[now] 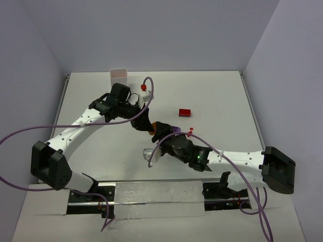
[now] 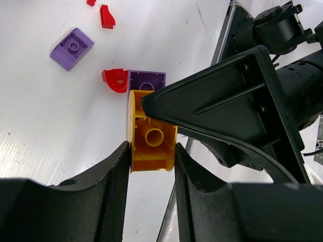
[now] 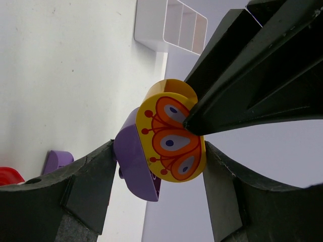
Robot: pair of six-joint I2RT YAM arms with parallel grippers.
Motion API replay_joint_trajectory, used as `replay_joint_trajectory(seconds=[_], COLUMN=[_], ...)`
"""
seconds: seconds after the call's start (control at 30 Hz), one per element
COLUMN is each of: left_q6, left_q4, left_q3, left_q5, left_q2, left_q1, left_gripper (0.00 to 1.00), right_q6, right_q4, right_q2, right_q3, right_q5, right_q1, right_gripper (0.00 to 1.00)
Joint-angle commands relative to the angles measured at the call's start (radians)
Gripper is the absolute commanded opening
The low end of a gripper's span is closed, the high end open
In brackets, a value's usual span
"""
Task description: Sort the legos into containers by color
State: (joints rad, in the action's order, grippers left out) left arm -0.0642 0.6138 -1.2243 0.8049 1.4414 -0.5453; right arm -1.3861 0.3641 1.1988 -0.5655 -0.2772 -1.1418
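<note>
My left gripper (image 2: 151,151) is shut on a yellow-orange lego (image 2: 150,132), open underside toward the camera. A purple lego (image 2: 146,79) sits against its far end. In the right wrist view the orange lego (image 3: 171,136) shows a printed butterfly face and is joined to the purple lego (image 3: 132,161). My right gripper (image 3: 159,151) is shut on this pair, one finger on each side. Both grippers meet above the table's middle, the left gripper (image 1: 144,125) and the right gripper (image 1: 161,133). The white three-compartment tray (image 1: 119,78) stands at the back left and shows in the right wrist view (image 3: 151,22).
A red brick (image 1: 185,112) lies right of centre. Under the grippers lie a red curved piece (image 2: 116,80), a purple brick (image 2: 71,48) and small red pieces (image 2: 107,17). The right gripper's finger (image 2: 227,101) crosses the left wrist view.
</note>
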Motion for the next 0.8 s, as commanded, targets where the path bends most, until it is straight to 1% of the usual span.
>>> replay_joint_trajectory(seconds=[0.0,0.07,0.1,0.17,0.2,0.23,0.27,0.3,0.37,0.5,0.53,0.57,0.63,0.7,0.77], left_q6=[0.006,0.006,0.007,0.007,0.006,0.002,-0.006,-0.009,-0.041,-0.092,-0.1,-0.112,-0.141,-0.154,-0.159], left_q4=[-0.046,-0.043,-0.043,-0.043,-0.043,-0.044,-0.044,-0.041,-0.021,0.001,0.005,0.009,0.021,0.016,-0.015], left_q3=[-0.006,-0.004,-0.004,-0.001,0.001,0.002,0.003,0.003,-0.002,0.002,0.002,-0.001,-0.012,-0.014,-0.005], left_q5=[0.005,0.008,0.006,0.003,0.0,-0.009,-0.021,-0.031,-0.033,0.061,0.08,0.102,0.152,0.21,0.314], left_q2=[-0.013,-0.01,-0.008,-0.006,-0.007,-0.009,-0.013,-0.016,-0.024,-0.042,-0.044,-0.045,-0.045,-0.046,-0.055], left_q1=[0.003,0.003,0.003,0.004,0.004,0.004,0.004,0.005,0.02,0.111,0.129,0.159,0.198,0.241,0.292], left_gripper=[0.14,0.06,0.03,0.0,0.0,0.0,0.0,0.0,0.0,0.0,0.0,0.0,0.0,0.0,0.0], right_q6=[-0.011,-0.014,-0.016,-0.02,-0.021,-0.01,0.013,0.024,0.1,0.22,0.242,0.293,0.411,0.521,0.709], right_q4=[0.093,0.101,0.109,0.131,0.136,0.132,0.117,0.097,0.029,-0.116,-0.12,-0.189,-0.305,-0.479,-0.603], right_q2=[-0.033,-0.032,-0.032,-0.034,-0.033,-0.033,-0.034,-0.036,-0.048,-0.126,-0.148,-0.191,-0.25,-0.277,-0.275], right_q3=[-0.002,0.002,0.006,0.015,0.015,0.01,-0.001,-0.014,-0.053,-0.08,-0.08,-0.088,-0.118,-0.192,-0.292], right_q5=[-0.007,-0.011,-0.014,-0.024,-0.029,-0.039,-0.05,-0.059,-0.075,-0.067,-0.06,-0.043,0.005,0.067,0.21], right_q1=[-0.025,-0.027,-0.028,-0.031,-0.032,-0.034,-0.035,-0.034,-0.031,-0.014,-0.009,-0.006,0.011,0.044,0.148], right_gripper=[0.0,0.0,0.02,0.12,0.24,0.56,0.9,1.0,1.0,1.0,1.0,1.0,1.0,1.0,1.0])
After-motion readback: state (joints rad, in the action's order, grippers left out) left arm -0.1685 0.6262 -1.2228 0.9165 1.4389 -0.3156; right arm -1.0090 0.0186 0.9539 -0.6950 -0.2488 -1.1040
